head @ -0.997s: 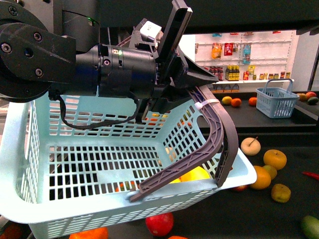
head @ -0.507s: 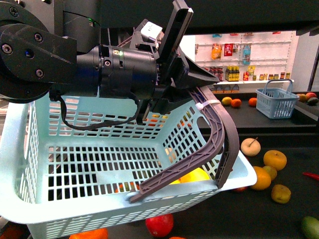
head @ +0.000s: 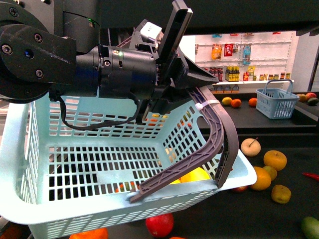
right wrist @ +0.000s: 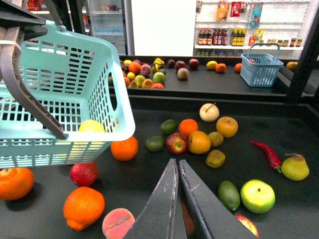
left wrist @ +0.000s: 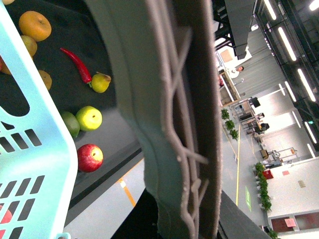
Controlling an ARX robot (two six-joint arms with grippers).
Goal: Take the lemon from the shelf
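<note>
Still, left hand (head: 199, 82) gripping basket handle (head: 214, 134), unmoved

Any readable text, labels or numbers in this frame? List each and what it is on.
None can be read.
White label on the left arm: print too small.
Bottles and packets on the white wall shelves: labels blurred.
Floor sign in the left wrist view: too small.
The light blue basket carries no lettering.
</note>
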